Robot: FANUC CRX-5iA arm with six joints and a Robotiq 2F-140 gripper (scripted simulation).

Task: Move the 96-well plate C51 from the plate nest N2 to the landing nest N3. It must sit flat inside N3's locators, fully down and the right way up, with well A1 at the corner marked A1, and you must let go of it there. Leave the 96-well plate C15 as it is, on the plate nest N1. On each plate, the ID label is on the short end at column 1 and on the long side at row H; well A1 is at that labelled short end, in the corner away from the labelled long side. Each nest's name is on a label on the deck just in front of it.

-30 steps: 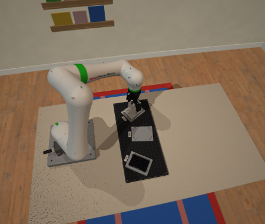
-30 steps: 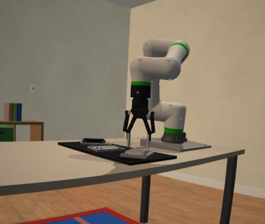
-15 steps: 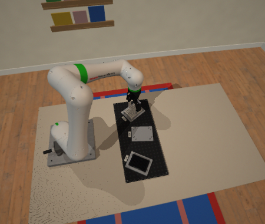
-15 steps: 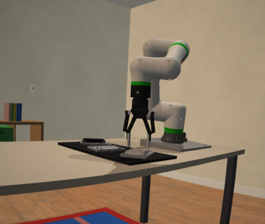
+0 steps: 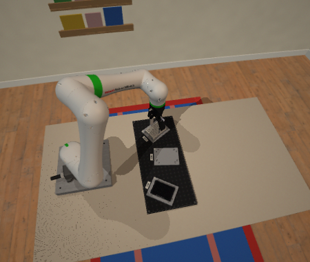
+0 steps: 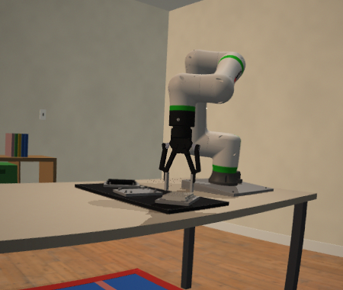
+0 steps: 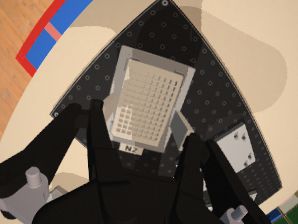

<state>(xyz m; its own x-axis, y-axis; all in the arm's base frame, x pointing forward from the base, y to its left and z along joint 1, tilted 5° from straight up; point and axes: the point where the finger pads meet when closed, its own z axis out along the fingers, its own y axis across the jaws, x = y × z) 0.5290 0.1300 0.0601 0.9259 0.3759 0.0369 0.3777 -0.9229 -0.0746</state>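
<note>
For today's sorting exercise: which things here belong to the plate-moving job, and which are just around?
Job: gripper, open above light plate C51 on nest N2; bare landing nest N3.
Around: dark plate C15, wall shelf, rug.
</note>
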